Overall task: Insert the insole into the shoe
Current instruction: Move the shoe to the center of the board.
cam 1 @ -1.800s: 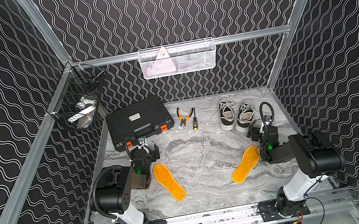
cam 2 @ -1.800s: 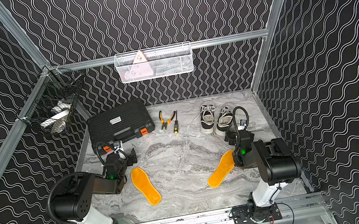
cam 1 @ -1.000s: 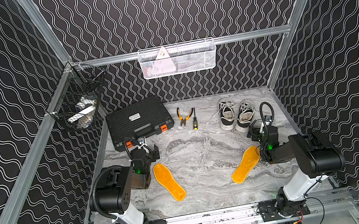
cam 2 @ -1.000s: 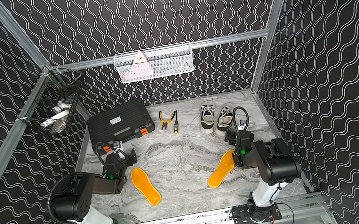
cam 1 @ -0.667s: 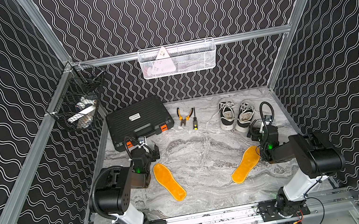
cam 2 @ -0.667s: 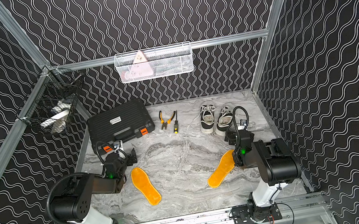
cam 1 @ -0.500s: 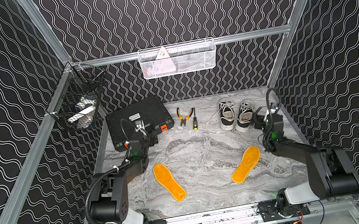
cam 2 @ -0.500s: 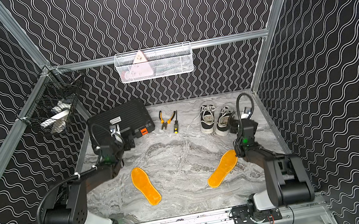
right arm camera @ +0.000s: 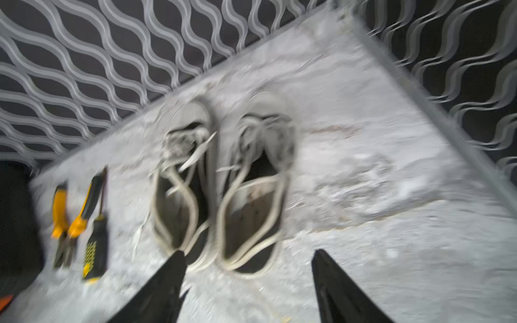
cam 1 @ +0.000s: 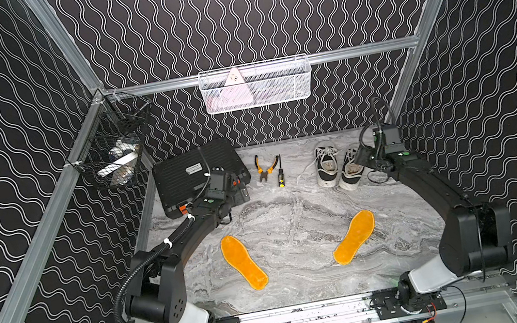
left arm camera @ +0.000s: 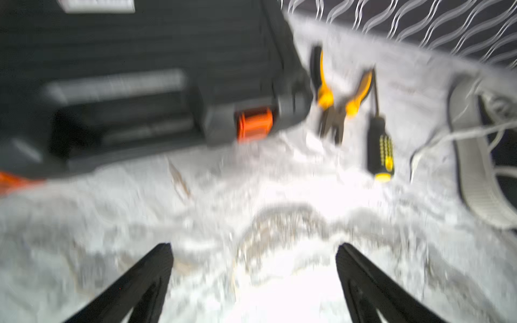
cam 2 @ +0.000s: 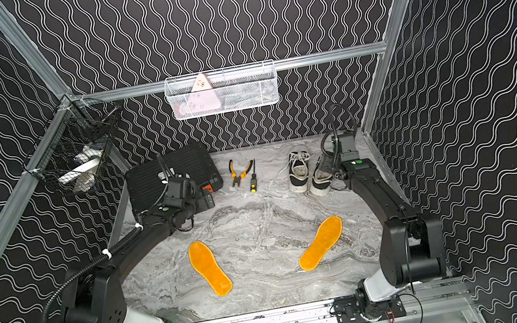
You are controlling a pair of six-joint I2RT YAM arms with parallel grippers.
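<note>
Right wrist view, blurred, apparently shows right gripper parted and empty near the shoes; left gripper likewise.

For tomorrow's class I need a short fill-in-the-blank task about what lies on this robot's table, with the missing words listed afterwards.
The insole closer to the tool case is coloured ____.
The screwdriver lies between the pliers and the ____.
The open right claw grips ____.
Missing words: orange; shoes; nothing.
</note>
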